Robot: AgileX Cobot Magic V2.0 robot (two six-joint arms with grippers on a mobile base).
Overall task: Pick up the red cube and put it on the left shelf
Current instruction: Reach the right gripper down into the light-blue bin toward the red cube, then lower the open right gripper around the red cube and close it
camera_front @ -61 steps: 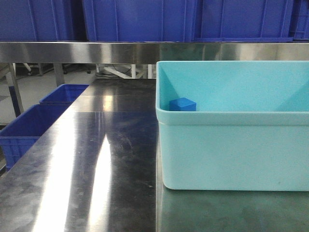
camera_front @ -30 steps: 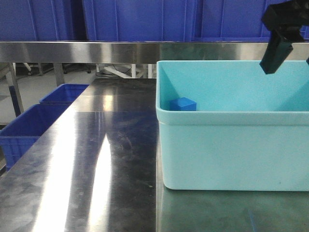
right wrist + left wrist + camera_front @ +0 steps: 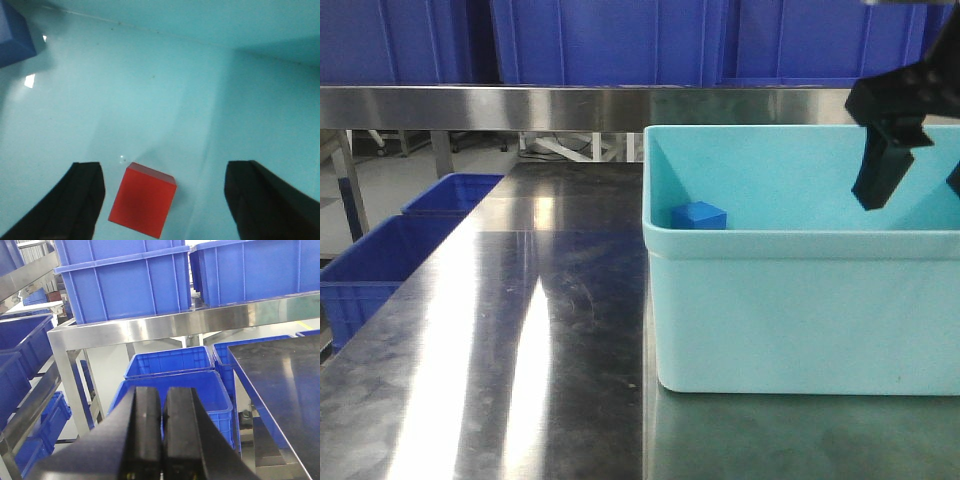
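Observation:
The red cube (image 3: pixel 142 200) lies on the floor of the pale cyan tub (image 3: pixel 800 245), between the fingers of my right gripper (image 3: pixel 166 185), closer to the left finger. That gripper is open and touches nothing. In the front view the right gripper (image 3: pixel 918 180) hangs over the tub's right part, and the tub wall hides the red cube. My left gripper (image 3: pixel 162 395) is shut and empty, off to the left of the table. It faces the left shelf (image 3: pixel 150 327), a steel rack carrying blue crates (image 3: pixel 125 280).
A small blue cube (image 3: pixel 698 216) sits in the tub's far left corner, also visible in the right wrist view (image 3: pixel 15 35). The tub stands on a shiny steel worktable (image 3: pixel 520 330). Blue crates (image 3: pixel 380 265) stand on the floor left of the table.
My right gripper came into the front view at the upper right and has moved down towards the inside of the tub. The blue cube and tub have not moved.

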